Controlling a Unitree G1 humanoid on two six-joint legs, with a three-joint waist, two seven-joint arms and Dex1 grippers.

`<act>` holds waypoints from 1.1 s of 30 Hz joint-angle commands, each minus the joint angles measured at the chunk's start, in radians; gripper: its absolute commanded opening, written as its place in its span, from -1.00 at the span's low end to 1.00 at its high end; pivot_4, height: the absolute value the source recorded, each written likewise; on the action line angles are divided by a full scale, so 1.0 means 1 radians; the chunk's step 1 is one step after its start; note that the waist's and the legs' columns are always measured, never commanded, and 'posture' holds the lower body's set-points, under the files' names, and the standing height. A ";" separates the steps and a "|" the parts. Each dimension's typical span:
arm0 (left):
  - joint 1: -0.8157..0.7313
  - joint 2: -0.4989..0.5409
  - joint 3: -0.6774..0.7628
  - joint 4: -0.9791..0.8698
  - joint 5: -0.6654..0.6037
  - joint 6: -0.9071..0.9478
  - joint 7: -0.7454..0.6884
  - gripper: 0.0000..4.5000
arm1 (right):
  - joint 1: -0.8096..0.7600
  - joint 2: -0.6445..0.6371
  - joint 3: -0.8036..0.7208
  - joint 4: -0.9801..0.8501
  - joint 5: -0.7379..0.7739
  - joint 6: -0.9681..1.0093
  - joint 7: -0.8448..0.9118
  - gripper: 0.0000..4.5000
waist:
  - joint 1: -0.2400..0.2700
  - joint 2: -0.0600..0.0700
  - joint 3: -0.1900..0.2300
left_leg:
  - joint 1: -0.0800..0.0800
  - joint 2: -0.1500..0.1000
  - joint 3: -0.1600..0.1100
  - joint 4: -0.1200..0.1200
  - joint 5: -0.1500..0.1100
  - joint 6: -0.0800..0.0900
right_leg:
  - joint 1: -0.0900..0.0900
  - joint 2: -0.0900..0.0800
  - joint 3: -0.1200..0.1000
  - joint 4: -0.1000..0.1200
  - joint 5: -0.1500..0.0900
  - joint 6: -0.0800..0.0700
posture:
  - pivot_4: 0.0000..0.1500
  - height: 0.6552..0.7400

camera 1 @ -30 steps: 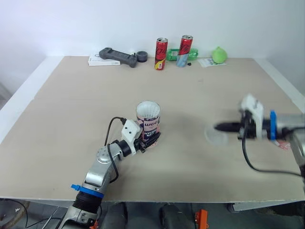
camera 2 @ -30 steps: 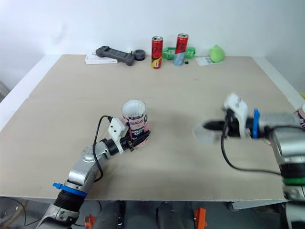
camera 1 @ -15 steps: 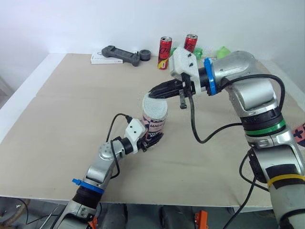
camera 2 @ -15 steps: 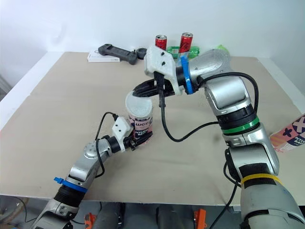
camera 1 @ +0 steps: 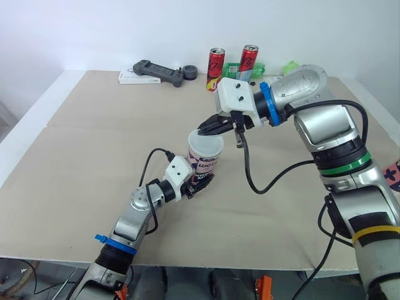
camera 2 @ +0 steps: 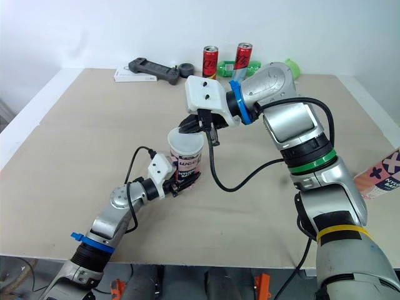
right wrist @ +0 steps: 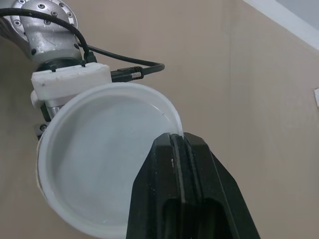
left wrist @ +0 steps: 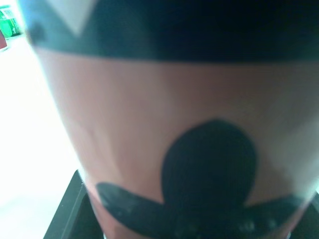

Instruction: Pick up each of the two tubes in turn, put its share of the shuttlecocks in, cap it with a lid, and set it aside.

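A pink, black and white tube (camera 1: 204,166) stands upright mid-table, its printed wall close up in the left wrist view (left wrist: 174,124). My left gripper (camera 1: 198,182) is shut on its base. A translucent white lid (camera 1: 205,145) sits on the tube's mouth. My right gripper (camera 1: 210,127) reaches in from the far right side and is shut on the lid's rim. In the right wrist view the black fingers (right wrist: 187,199) pinch the edge of the lid (right wrist: 104,159). A second pink tube (camera 2: 381,176) shows at the right edge.
Along the far edge stand two red cans (camera 1: 215,61) (camera 1: 248,57), a black controller (camera 1: 156,70), a black roll (camera 1: 189,74) and green items (camera 1: 290,65). My right arm's cable (camera 1: 250,181) hangs down beside the tube.
My right gripper carried the lid from the table's right side over to the tube and has lowered it onto the mouth. The left gripper kept hold of the tube. The camera shifted.
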 commanded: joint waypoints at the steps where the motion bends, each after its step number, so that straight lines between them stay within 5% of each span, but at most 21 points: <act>1: 0.014 0.007 -0.009 0.004 0.019 0.006 0.008 0.09 | -0.014 -0.005 -0.007 -0.027 -0.019 -0.014 0.013 -0.99 | 0.000 0.000 0.000 | 0.000 0.000 0.000 0.000 0.000 0.000 | 0.000 0.000 0.000 0.000 0.000 0.000 | 1.00 1.00; 8: 0.015 0.007 -0.009 -0.002 0.019 0.010 0.011 0.09 | 0.013 -0.009 -0.006 -0.049 -0.037 -0.029 0.009 -0.99 | 0.000 0.000 0.000 | 0.000 0.000 0.000 0.000 0.000 0.000 | 0.000 0.000 0.000 0.000 0.000 0.000 | 1.00 1.00; 12: 0.013 0.012 -0.003 -0.003 0.015 0.012 0.008 0.09 | 0.031 -0.021 -0.020 -0.079 -0.031 -0.022 0.012 -0.35 | 0.000 0.000 0.000 | 0.000 0.000 0.000 0.000 0.000 0.000 | 0.000 0.000 0.000 0.000 0.000 0.000 | 1.00 1.00; 18: 0.020 0.012 -0.004 -0.010 0.014 0.015 0.008 0.09 | 0.022 -0.027 -0.063 -0.098 -0.004 0.006 0.000 0.96 | -0.001 0.000 0.000 | 0.000 0.000 0.000 0.000 0.000 0.000 | 0.000 0.000 0.000 0.000 0.000 0.000 | 1.00 1.00; 33: 0.020 0.010 -0.006 -0.012 0.011 0.020 0.005 0.09 | -0.012 0.005 -0.113 -0.140 0.052 0.038 -0.020 0.98 | -0.001 0.000 0.000 | 0.000 0.000 0.000 -0.001 0.000 0.000 | -0.001 0.000 0.000 0.000 0.000 -0.001 | 1.00 1.00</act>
